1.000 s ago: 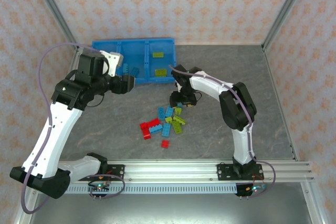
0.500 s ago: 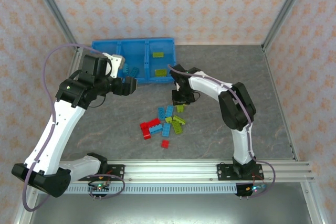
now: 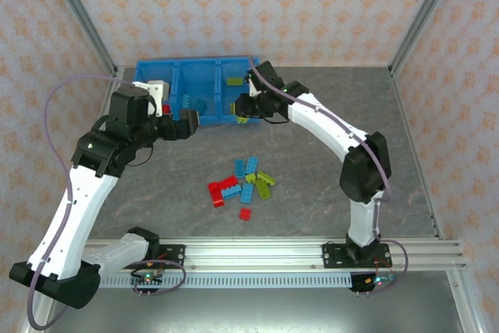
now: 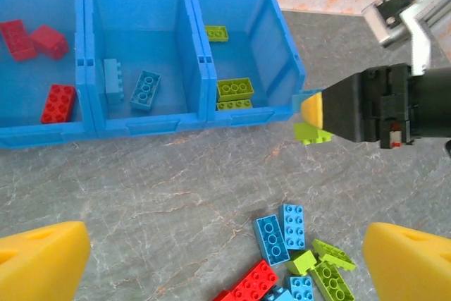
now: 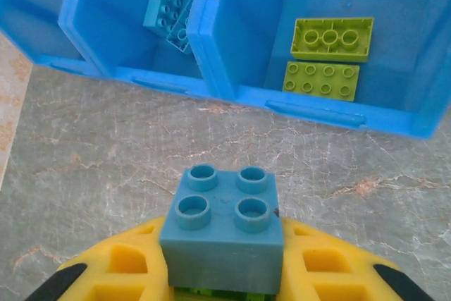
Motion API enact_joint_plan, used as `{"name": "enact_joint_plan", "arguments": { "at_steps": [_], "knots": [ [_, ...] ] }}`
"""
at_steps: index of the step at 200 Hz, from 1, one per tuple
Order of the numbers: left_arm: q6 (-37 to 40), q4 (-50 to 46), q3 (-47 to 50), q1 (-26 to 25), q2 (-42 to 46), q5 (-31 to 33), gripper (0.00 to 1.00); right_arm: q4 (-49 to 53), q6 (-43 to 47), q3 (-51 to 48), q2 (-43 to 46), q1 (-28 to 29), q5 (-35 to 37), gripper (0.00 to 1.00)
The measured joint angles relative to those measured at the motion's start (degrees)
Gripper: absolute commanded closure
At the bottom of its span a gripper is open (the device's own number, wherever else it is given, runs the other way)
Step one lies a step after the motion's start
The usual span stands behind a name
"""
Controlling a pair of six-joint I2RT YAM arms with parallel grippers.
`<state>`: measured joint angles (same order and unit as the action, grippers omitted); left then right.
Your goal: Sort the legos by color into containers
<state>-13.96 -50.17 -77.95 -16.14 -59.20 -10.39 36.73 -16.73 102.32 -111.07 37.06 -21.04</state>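
Just before the tray (image 4: 141,123), the left gripper (image 3: 192,122) hangs with fingers (image 4: 42,259) spread wide, empty. Loose bricks (image 3: 243,185) lie at its five o'clock. The right gripper (image 3: 242,111), at the tray's five o'clock corner, clamps a blue brick (image 5: 224,227); the green brick (image 4: 311,132) beneath is mostly hidden.

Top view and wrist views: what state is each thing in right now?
Left tool: open, empty.
Right tool: shut on blue brick, by the front right corner of the tray.
Blue brick: held, a green brick beneath it.
Tray: upright; reds left, blues middle, greens right.
Loose bricks: mixed colours, lying on the table.
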Motion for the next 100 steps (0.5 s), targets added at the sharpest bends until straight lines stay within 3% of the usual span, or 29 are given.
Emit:
{"name": "enact_joint_plan", "arguments": {
  "at_steps": [44,66,100],
  "knots": [
    [-1.95,0.2,3.98,0.0,1.75,0.85,0.0,0.96,0.2,-1.62,-7.19,0.96,-0.68,0.7],
    [-2.67,0.26,5.4,0.0,1.6,0.85,0.0,1.9,0.46,-1.62,-10.14,0.94,-1.16,0.62],
    [-2.95,0.35,5.7,0.0,0.9,0.83,0.0,3.8,1.11,0.48,-11.63,0.94,-1.14,0.64]
  ]
}}
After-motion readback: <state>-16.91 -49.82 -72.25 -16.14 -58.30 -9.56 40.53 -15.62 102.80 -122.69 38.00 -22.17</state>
